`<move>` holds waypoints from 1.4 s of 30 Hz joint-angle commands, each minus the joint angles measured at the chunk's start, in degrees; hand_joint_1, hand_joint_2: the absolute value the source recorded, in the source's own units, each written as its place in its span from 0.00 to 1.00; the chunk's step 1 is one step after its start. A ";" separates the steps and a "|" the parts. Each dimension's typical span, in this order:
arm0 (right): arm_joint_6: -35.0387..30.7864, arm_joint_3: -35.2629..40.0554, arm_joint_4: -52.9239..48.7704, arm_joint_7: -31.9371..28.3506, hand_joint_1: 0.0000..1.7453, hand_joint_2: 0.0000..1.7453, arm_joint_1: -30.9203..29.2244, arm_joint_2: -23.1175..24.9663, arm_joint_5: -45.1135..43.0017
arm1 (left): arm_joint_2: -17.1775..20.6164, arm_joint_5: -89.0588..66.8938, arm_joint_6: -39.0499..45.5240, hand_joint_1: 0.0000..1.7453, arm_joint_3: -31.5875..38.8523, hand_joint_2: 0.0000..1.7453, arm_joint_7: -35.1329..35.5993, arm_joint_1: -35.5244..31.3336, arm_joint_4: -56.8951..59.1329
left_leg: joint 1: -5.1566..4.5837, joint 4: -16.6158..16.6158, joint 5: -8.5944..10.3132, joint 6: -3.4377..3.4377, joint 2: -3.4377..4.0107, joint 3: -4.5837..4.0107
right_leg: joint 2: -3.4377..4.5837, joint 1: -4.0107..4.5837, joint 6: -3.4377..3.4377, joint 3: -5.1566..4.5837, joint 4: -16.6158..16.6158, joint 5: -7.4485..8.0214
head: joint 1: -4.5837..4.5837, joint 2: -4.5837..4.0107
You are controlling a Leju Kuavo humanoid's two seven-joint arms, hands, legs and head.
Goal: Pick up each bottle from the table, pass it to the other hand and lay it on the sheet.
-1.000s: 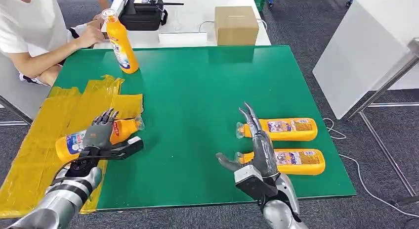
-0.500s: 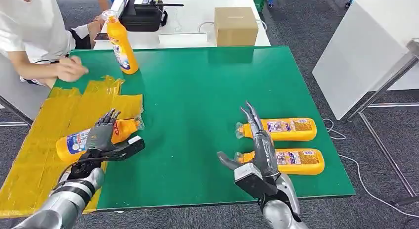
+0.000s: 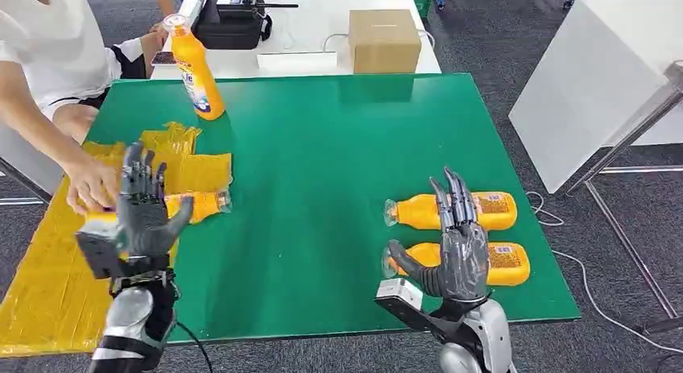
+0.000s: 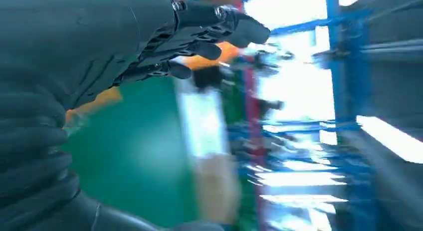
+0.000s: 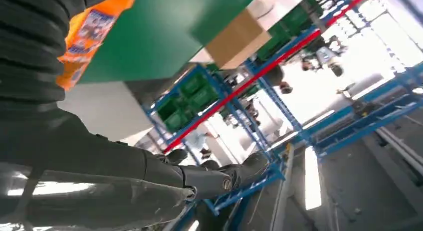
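Flanking right hand: two lying bottles

I've got four orange bottles around the yellow sheet: one lying on the sheet, one upright just past its far edge, and two on their sides well off right, caps toward it.

You have four orange bottles in the head view: one upright bottle at the table's far edge, one lying bottle on the single yellow sheet, and two bottles lying side by side on the right. You also have one cardboard box, two robot hands and one person.
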 commanded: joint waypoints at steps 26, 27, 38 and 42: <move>23.07 -1.59 24.20 9.78 0.00 1.00 -20.75 -14.43 3.66 | -2.37 10.38 -12.94 0.00 1.48 1.00 4.96 0.82 -2.18 | -0.08 -0.10 0.00 -0.05 0.03 0.36 | -0.05 -0.07 0.00 0.40 -0.13 0.02 | 0.00 0.00; 23.07 -1.59 24.20 9.78 0.00 1.00 -20.75 -14.43 3.66 | -2.37 10.38 -12.94 0.00 1.48 1.00 4.96 0.82 -2.18 | -0.09 -0.12 -0.01 -0.06 0.04 0.40 | -0.05 -0.08 0.00 0.43 -0.14 0.00 | 0.00 0.00; 23.48 -1.04 35.63 9.87 0.00 1.00 -28.55 -13.35 3.90 | -2.55 9.58 -13.00 0.00 -0.86 1.00 5.43 -1.33 0.71 | -0.09 -0.05 -0.01 -0.03 0.10 0.28 | 0.06 -0.09 0.01 0.30 -0.06 0.03 | 0.00 0.00; 23.49 -0.30 43.76 9.66 0.00 1.00 -32.55 -12.97 4.24 | -2.44 9.63 -12.89 0.00 -1.67 1.00 5.61 -2.38 2.41 | -0.08 -0.05 0.05 0.00 -0.02 0.18 | -0.02 -0.08 0.01 0.23 -0.07 0.05 | 0.02 0.00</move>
